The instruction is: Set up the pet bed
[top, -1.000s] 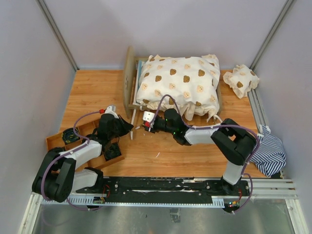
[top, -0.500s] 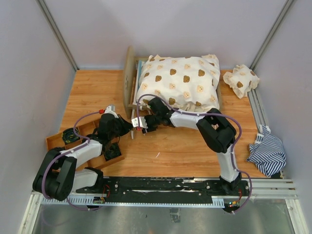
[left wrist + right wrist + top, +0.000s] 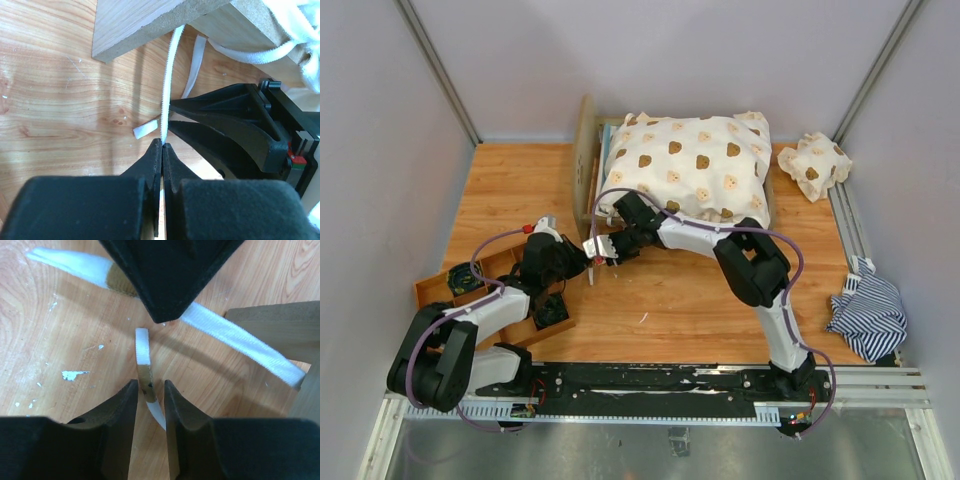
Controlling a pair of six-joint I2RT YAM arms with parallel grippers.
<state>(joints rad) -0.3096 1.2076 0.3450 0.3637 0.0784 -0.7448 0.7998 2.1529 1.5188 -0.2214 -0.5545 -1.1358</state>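
Observation:
The pet bed (image 3: 586,165) stands at the back, its plywood frame under a cream bear-print cover (image 3: 685,165). White tie straps hang from the cover at the bed's near left corner. My left gripper (image 3: 582,262) is shut on one strap (image 3: 167,80), pinched at the fingertips (image 3: 163,145). My right gripper (image 3: 597,247) meets it tip to tip. In the right wrist view its jaws (image 3: 150,385) stand slightly apart around the end of a second strap (image 3: 142,347), not pressing it. The bed's wooden corner (image 3: 280,325) is just beside.
A small bear-print pillow (image 3: 813,165) lies at the back right. A crumpled blue-and-white striped cloth (image 3: 868,315) lies at the right edge. A wooden compartment tray (image 3: 448,285) sits under my left arm. Grey walls close in the sides.
My right arm has moved down at the bed's near left corner, lowering its gripper beside the left one and around a strap end. The left gripper has held still.

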